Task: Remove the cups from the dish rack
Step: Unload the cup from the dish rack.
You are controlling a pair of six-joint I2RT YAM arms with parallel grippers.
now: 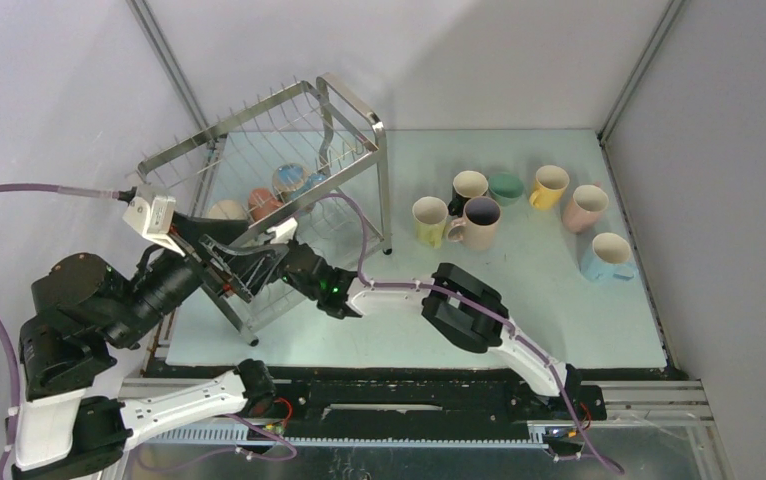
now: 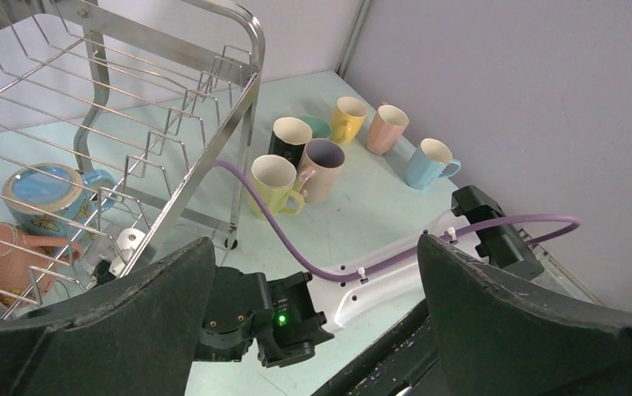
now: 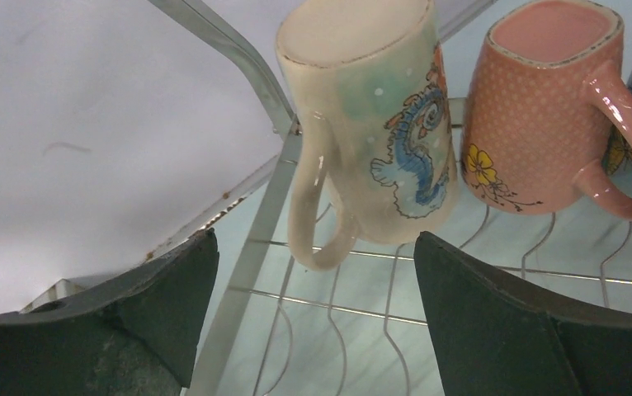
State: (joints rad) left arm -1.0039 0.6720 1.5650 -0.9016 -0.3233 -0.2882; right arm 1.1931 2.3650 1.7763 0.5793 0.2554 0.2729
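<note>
Closest in, the left gripper (image 2: 314,247) hangs with its fingers wide apart and nothing between them, just left of the right gripper (image 3: 314,239). The right gripper's fingers are also spread and hold nothing, just in front of a beige cup (image 3: 379,124) at the near left of the dish rack (image 1: 259,135). That cup sits bottom up on the rack's lower wires, with a pink cup (image 3: 544,124) and a blue cup (image 2: 44,194) to its right, and farther right seven cups (image 1: 479,222) stand on the table (image 1: 559,320), well apart from the rack.
</note>
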